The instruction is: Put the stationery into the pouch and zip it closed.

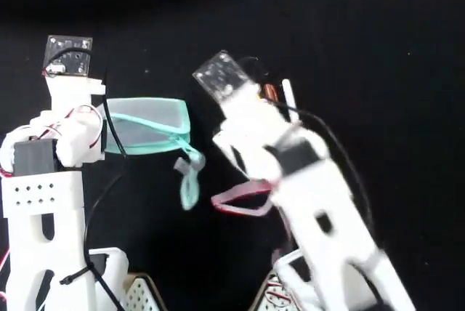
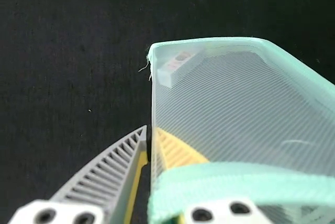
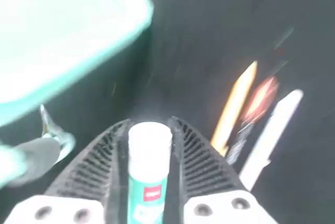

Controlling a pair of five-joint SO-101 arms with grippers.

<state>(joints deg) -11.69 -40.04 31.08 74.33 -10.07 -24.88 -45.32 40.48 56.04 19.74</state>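
A mint-green mesh pouch (image 2: 235, 114) lies at the table's left (image 1: 149, 126). My left gripper (image 2: 149, 132) is shut on its edge, one finger outside the mesh and a yellow finger (image 2: 175, 150) inside. A small white item (image 2: 175, 67) rests in the pouch's far corner. My right gripper (image 3: 150, 127) is shut on a glue stick (image 3: 150, 161) with a white cap and teal body, held close to the pouch (image 3: 57, 41). Beyond it on the table lie a yellow pencil (image 3: 235, 106), a dark pen (image 3: 254, 111) and a white pen (image 3: 272, 132).
The pouch's mint strap (image 1: 190, 180) and zipper pull (image 3: 52, 130) trail onto the black cloth. Red and white wiring loops out from the right arm (image 1: 305, 180). The pens (image 1: 280, 94) lie just behind that arm. The cloth stretches open to the far right.
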